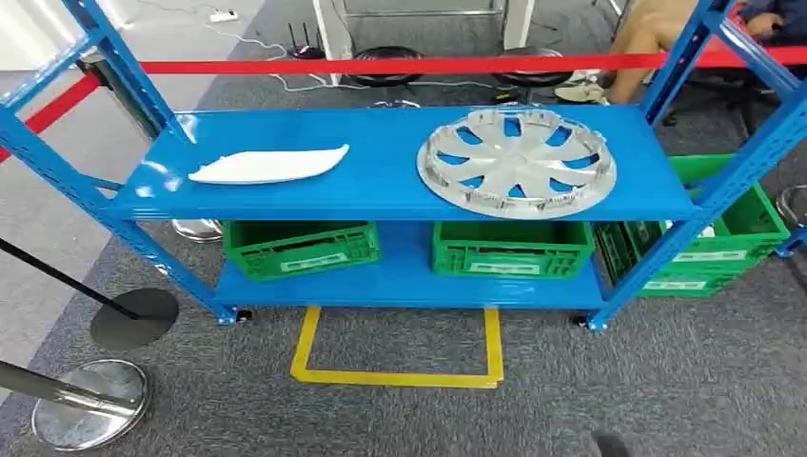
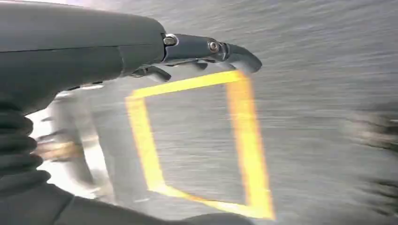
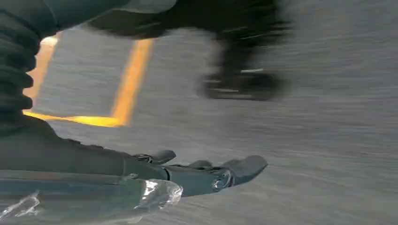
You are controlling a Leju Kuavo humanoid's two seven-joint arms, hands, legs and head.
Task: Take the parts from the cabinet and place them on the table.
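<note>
A blue metal cabinet (image 1: 400, 186) of open shelves stands on grey carpet. On its upper shelf lie two parts: a round silver wheel cover (image 1: 516, 162) towards the right, and a long white curved trim piece (image 1: 268, 166) towards the left, well apart. Green crates (image 1: 300, 248) sit on the lower shelf. A yellow taped square (image 1: 398, 376) marks the floor in front. The left robot hand (image 2: 206, 49) and the right robot hand (image 3: 211, 171) hang over the carpet, fingers extended and holding nothing, well away from both parts.
</note>
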